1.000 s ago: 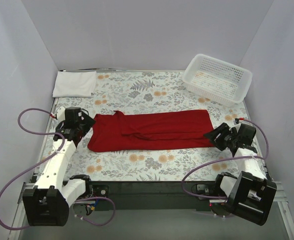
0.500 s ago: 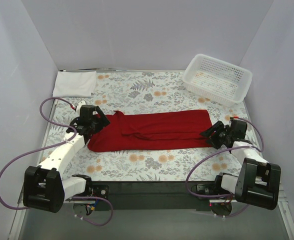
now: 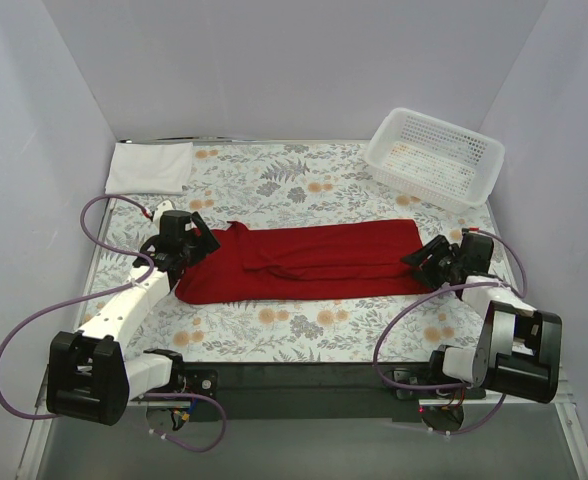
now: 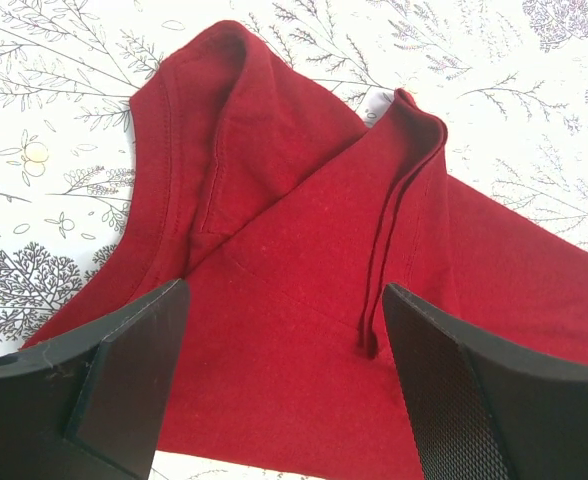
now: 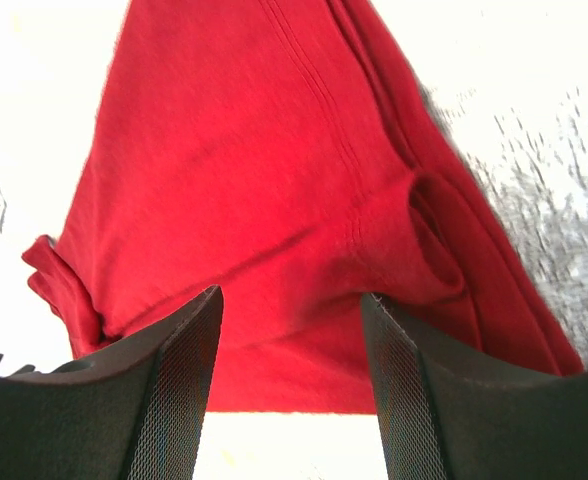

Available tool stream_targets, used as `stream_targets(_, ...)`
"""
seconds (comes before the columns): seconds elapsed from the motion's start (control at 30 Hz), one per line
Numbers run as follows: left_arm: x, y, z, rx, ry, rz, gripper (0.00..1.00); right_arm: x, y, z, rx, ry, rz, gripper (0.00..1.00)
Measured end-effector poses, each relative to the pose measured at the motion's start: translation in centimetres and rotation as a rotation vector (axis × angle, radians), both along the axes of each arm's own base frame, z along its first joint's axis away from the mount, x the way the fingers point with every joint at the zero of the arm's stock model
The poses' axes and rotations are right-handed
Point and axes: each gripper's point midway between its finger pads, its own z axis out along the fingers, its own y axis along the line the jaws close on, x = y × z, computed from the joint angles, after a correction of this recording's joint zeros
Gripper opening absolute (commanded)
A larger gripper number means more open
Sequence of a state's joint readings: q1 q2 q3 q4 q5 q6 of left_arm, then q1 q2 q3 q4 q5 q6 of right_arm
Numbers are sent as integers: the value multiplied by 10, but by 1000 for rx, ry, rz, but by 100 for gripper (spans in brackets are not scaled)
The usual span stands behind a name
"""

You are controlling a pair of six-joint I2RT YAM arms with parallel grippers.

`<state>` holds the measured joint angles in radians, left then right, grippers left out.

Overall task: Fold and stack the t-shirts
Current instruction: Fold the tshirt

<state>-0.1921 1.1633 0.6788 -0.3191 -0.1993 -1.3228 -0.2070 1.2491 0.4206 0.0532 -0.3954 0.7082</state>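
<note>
The deep red t-shirt (image 3: pixel 309 260) lies folded into a long strip across the middle of the floral table. My left gripper (image 3: pixel 196 250) is open over its left end, where the collar and a folded sleeve (image 4: pixel 304 250) lie between the jaws. My right gripper (image 3: pixel 422 262) is open over its right end, the hem (image 5: pixel 294 330) between the jaws. A white folded t-shirt (image 3: pixel 150 166) lies flat at the back left corner.
A white plastic mesh basket (image 3: pixel 434 157) stands at the back right corner. The floral tablecloth (image 3: pixel 304 325) shows in front of the red shirt. Grey walls close in the left, right and back sides.
The left gripper has moved inward from beside the shirt's left end to over it, mostly in the first half second. The red shirt has not moved.
</note>
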Motion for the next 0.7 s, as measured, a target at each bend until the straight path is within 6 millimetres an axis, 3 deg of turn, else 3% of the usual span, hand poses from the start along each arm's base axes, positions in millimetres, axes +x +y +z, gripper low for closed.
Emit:
stream_targets(0.13,1,0,1,1,-5,-2,77,19,-3,10,-4,-22,3,64)
stream_targets(0.47,1,0,-2,6,3,-5,77,90,2,39,-24,-116,80,61)
stream_targets(0.6,1,0,-3,8,8,-4,77,86,8,41,-38,-125,125,62)
stream_targets(0.7,1,0,-3,8,8,-4,77,68,7,47,-76,-125,130,64)
